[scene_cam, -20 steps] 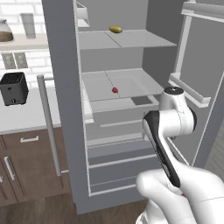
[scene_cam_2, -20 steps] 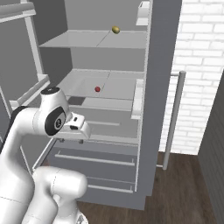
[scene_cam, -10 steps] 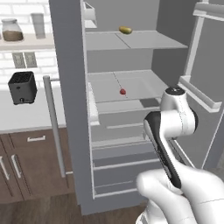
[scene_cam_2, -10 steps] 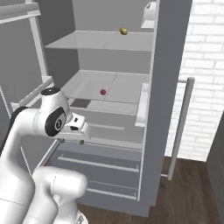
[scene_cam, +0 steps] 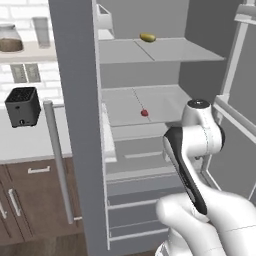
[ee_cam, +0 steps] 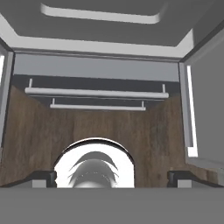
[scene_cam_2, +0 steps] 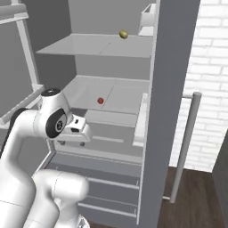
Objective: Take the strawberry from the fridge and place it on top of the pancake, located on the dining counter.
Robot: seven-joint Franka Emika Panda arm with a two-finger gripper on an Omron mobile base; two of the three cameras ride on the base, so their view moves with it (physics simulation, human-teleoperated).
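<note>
So your arm (scene_cam: 192, 150) is folded up in front of the open fridge (scene_cam: 80, 125), elbow high, with the hand tucked low and pointing down toward the floor. In the right base view the hand juts out sideways from the wrist, level with the drawer fronts. The jaws (ee_cam: 112, 178) are released, spread as wide as they go, with nothing between them; in the hand view the two dark fingertips (ee_cam: 43, 178) sit far apart over the wood floor (ee_cam: 144, 131) and the fridge's lower drawers (ee_cam: 96, 98).

The strawberry (scene_cam: 144, 113) is well above and beyond the jaws, sitting alone on the middle shelf (scene_cam: 165, 102), toward its front edge. One shelf higher, further up from the jaws, there's a yellow-green oblong fruit (scene_cam: 147, 37).

Both doors are swung open either side of you. Off past the left door there's a black toaster (scene_cam: 22, 106) on the white desk (scene_cam: 30, 137) over brown cabinets (scene_cam: 30, 200).
</note>
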